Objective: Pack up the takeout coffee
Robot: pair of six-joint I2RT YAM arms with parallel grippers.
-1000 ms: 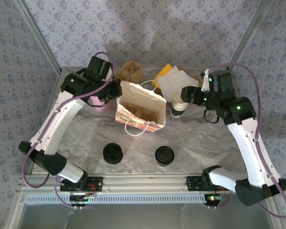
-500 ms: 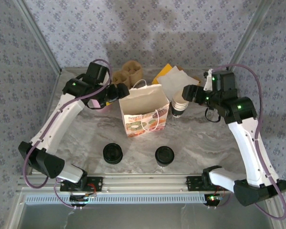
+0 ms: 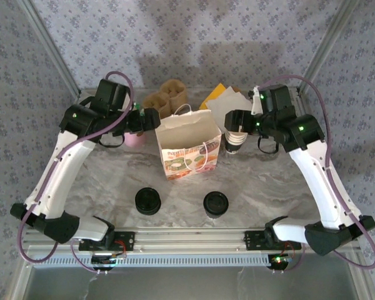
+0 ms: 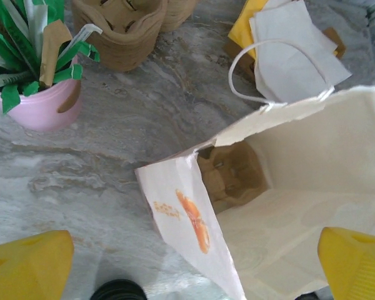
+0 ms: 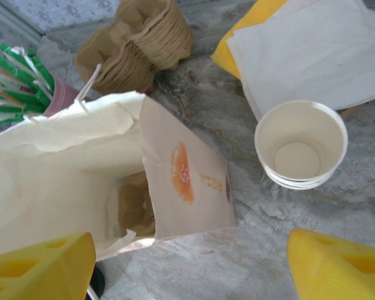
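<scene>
A white paper bag (image 3: 187, 147) with an orange print stands upright and open at mid-table, a brown cup carrier (image 4: 231, 175) on its bottom. My left gripper (image 3: 152, 119) hovers open above the bag's left edge (image 4: 175, 187), holding nothing. My right gripper (image 3: 232, 120) hangs open over the bag's right side (image 5: 187, 181), beside a stack of lidless cups (image 5: 300, 145). Two round black-topped things (image 3: 148, 200) (image 3: 215, 204) stand near the front. From above I cannot tell which of them is the takeout coffee.
A pink holder of green-wrapped sticks (image 3: 134, 139) stands left of the bag. A stack of brown carriers (image 3: 167, 95) and white and yellow paper sheets (image 3: 228, 100) lie behind it. The metal frame rail runs along the near edge.
The bag went from tilted, with my left gripper shut on its rim, to standing upright. The left gripper opened, let go and drew back left. The right gripper shifted left.
</scene>
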